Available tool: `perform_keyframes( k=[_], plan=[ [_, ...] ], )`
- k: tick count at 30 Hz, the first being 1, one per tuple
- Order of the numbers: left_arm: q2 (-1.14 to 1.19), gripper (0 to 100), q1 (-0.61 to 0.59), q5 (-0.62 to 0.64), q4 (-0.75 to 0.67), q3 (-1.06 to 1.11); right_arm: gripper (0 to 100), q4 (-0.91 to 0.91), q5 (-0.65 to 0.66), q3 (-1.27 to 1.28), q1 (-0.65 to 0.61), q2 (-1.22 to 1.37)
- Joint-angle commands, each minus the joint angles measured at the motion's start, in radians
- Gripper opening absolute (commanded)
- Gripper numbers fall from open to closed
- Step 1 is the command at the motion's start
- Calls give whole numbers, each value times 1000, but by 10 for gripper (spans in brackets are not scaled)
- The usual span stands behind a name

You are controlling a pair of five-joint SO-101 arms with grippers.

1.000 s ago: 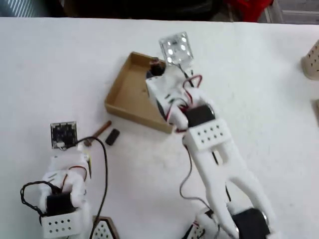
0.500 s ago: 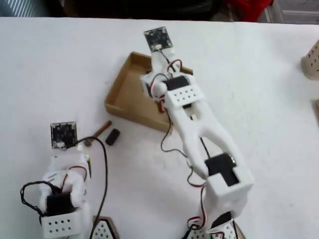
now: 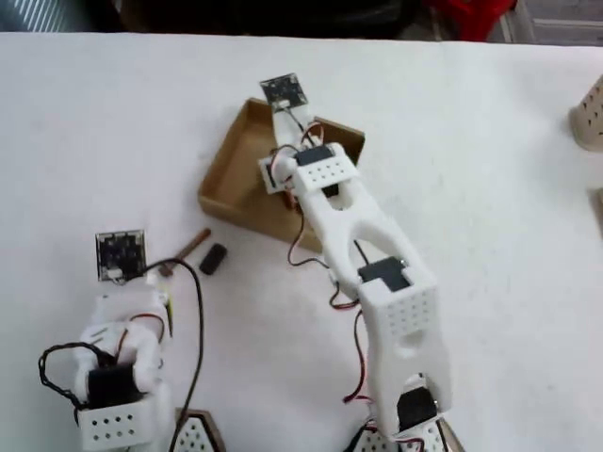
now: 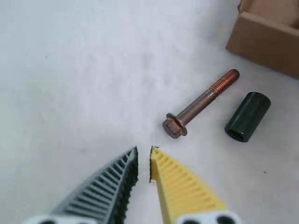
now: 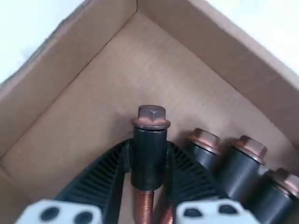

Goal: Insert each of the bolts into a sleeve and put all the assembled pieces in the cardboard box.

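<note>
My right gripper (image 5: 147, 158) is shut on an assembled piece (image 5: 149, 140), a copper bolt through a dark sleeve, held low inside the cardboard box (image 5: 70, 116). Three assembled pieces (image 5: 233, 161) lie side by side on the box floor beside it. From above, the right arm (image 3: 325, 184) stretches over the box (image 3: 231, 179). A loose copper bolt (image 4: 201, 102) and a dark sleeve (image 4: 248, 116) lie side by side on the white table beyond my left gripper (image 4: 144, 163), whose fingers are nearly together and hold nothing. They also show as the bolt (image 3: 191, 247) and the sleeve (image 3: 214, 258) near the box.
The left arm (image 3: 118, 363) stands at the front left with a black cable (image 3: 193, 311) looping past it. A pale perforated object (image 3: 589, 115) sits at the table's right edge. White tabletop lies to the left of the box and at the far right.
The right arm has swung further over the box and lowered its gripper into it with the assembled piece. The left arm, loose bolt and sleeve have not moved.
</note>
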Motion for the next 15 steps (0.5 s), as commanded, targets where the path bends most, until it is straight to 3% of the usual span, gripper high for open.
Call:
perform_keyframes(
  k=[1,3,9,15],
  plan=[
    [-7,76,-7,-6,5,-2,22,2,0,-72,13,-21],
    [-7,76,-7,-6,5,-2,53,5,0,-72,13,-21],
    [-7,76,-7,-6,5,-2,275,88,-8,-72,10,-21],
    [-7,76,-7,-8,0,-2,186,88,-3,-68,13,-76]
  ],
)
